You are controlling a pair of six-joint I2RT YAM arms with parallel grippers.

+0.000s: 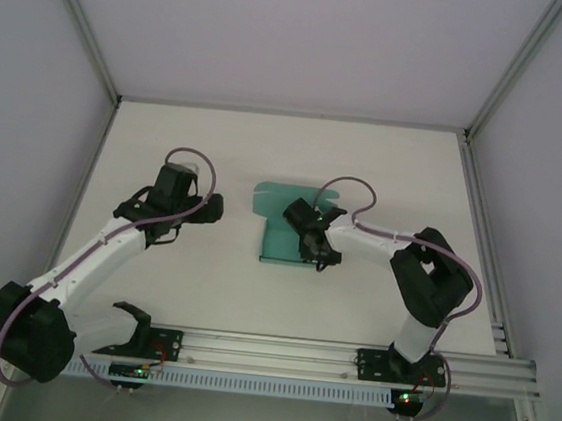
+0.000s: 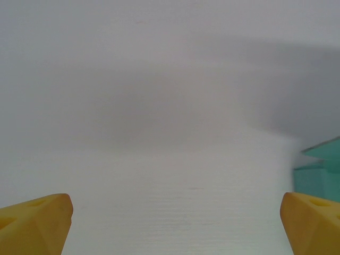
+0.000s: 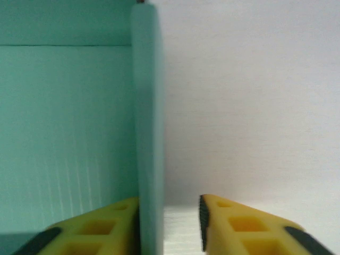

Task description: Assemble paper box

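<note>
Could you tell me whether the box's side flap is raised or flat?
Raised: the paper box's side flap stands upright beside the panel, between the right gripper's jaws.

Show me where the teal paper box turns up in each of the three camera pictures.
Top external: paper box mid-table, under the right gripper.
Left wrist: paper box at the right edge, just above a yellow fingertip.
Right wrist: paper box across the left half, one upright wall between the yellow fingers.
Shared landmark: the white table under it.
</note>
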